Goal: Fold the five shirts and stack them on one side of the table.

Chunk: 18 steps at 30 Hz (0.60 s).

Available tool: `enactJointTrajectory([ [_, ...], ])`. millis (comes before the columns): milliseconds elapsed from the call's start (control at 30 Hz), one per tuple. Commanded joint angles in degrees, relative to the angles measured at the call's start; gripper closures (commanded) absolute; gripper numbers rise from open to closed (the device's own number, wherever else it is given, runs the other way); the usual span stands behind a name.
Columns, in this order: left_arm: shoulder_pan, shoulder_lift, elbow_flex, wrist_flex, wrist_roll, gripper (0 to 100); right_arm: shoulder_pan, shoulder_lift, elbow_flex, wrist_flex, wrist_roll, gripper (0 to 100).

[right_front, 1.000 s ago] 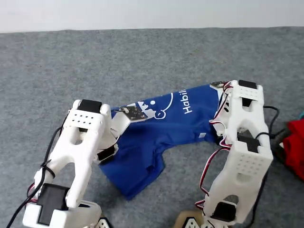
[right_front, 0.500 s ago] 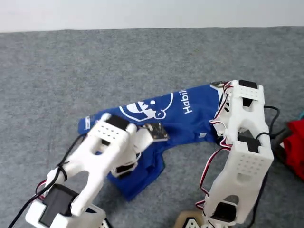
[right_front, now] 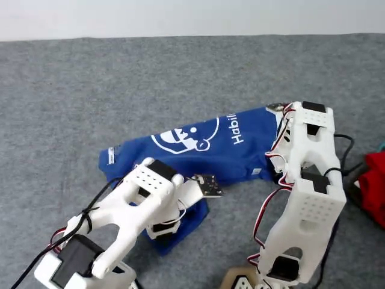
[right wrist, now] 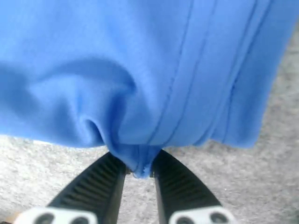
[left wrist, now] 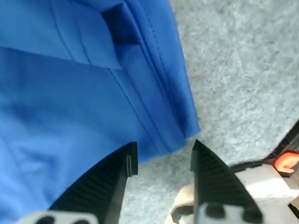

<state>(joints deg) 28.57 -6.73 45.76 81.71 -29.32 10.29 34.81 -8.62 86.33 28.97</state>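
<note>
Pinching a bunched edge of the blue shirt [right wrist: 140, 70], the right gripper [right wrist: 139, 168] had its fingers pressed together on the cloth, while the left gripper [left wrist: 163, 156] hung spread just above the shirt's hem, gripping nothing. The shirt lay rumpled on the grey surface [right_front: 90, 78] between the two arms, white print facing up. A red garment [right_front: 376, 180] sat beyond the right arm, at the surface's edge.

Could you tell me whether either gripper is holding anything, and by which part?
The right gripper is shut on the blue shirt, pinching a bunched fold at its stitched edge. The left gripper is open over the shirt's edge, holding nothing.
</note>
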Motion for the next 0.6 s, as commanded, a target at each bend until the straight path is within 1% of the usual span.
enactJointTrajectory([
  [0, 0.4, -2.4, 1.4, -3.0, 0.3, 80, -0.7, -2.6, -2.0, -0.6, 0.4, 98.8],
  [133, 0.2, -2.4, 3.9, -6.7, 0.3, 80, -1.1, -2.6, -2.0, -0.7, 0.4, 98.8],
  [300, 0.1, -2.4, 4.1, -7.2, 0.3, 80, -1.2, -2.6, -2.1, -0.7, 0.4, 98.8],
  [567, 0.3, -2.5, 1.5, -5.9, 0.4, 90, -1.0, -2.6, -2.1, -0.7, 0.4, 98.8],
])
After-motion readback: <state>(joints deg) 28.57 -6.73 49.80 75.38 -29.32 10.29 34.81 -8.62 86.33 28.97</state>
